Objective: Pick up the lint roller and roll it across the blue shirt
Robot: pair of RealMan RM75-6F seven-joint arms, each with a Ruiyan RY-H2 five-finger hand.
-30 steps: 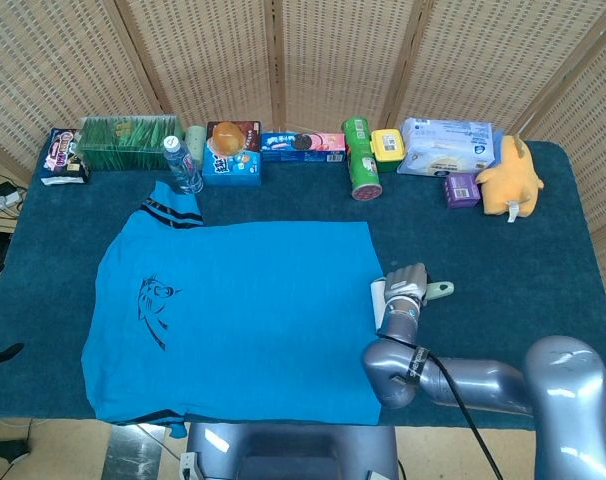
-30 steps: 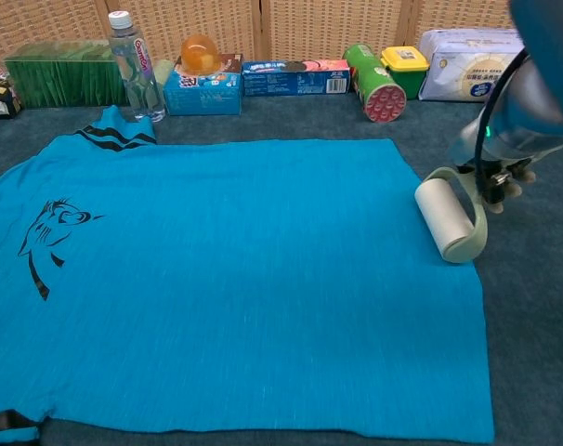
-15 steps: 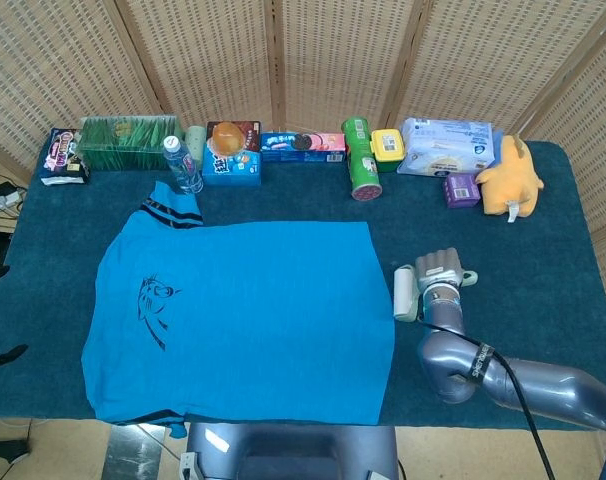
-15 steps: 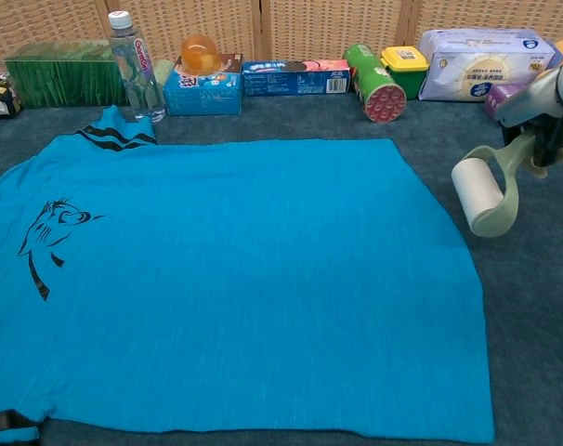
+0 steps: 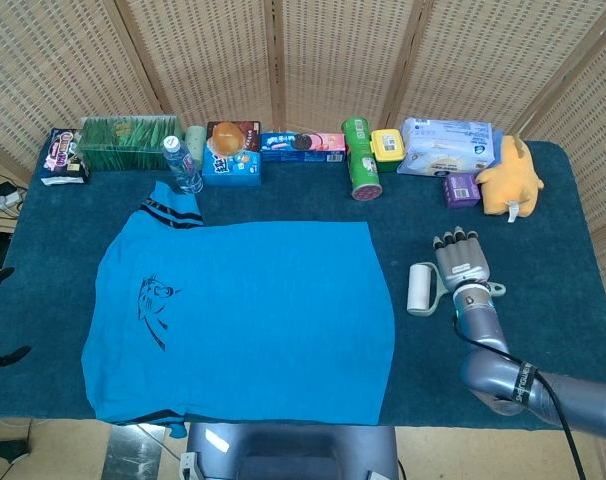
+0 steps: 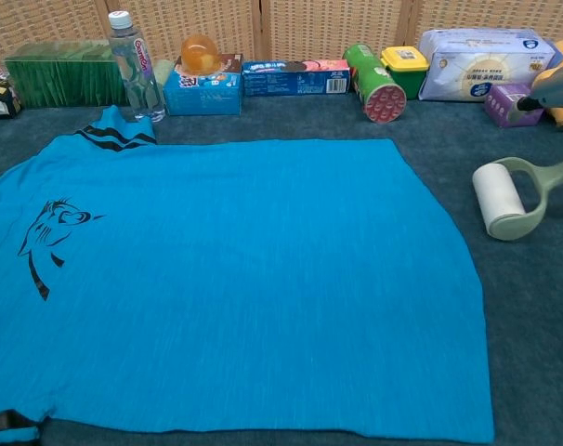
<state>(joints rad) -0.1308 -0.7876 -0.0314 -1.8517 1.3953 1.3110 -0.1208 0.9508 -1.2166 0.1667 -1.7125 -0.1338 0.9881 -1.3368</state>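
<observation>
Right robot hand (image 5: 461, 265): mine, at right of centre in the head view, fingers spread, holding nothing, just right of the lint roller.
Lint roller (image 5: 422, 289): lying on the table (image 5: 543, 240), off the shirt's right edge.
Blue shirt (image 5: 243, 315): spread flat, centre-left of the frame.
Left robot hand: fingers just in sight at the left edge of the head view.

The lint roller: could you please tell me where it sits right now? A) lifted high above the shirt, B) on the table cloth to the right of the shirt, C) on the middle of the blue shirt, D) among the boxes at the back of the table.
B: the lint roller lies on the dark table cloth, clear of the blue shirt, beside the right hand.
</observation>
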